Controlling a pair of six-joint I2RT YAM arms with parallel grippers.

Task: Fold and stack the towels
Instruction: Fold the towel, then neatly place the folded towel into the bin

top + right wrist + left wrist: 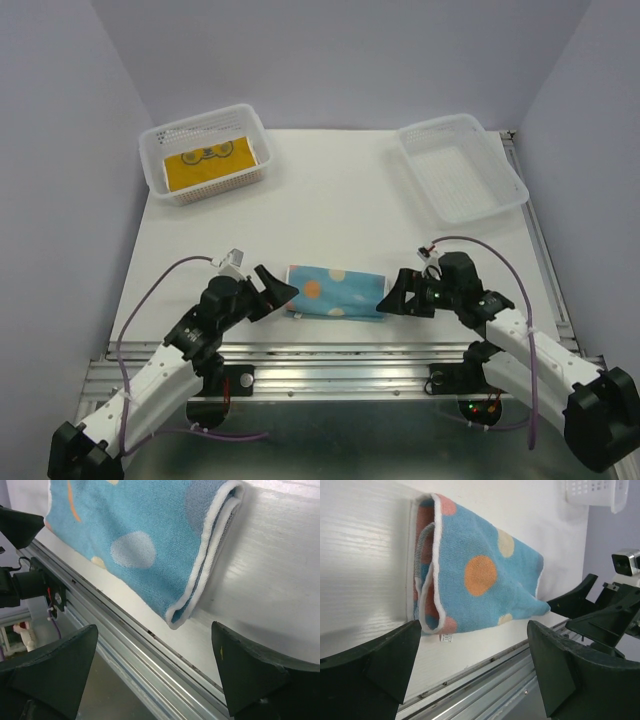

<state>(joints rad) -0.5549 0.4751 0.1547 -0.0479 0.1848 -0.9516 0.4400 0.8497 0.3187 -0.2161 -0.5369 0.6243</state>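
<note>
Top external | blue dotted towel [335, 291] folded, seemingly doubled | left hand [288, 297] spread | right hand [388, 293] spread

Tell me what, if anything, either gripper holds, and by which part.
Nothing is held. The left gripper and right gripper both stand open, one at each end of the folded light blue orange-dotted cloth towel.

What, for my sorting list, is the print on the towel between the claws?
The towel is light blue with orange dots; left wrist view.
</note>
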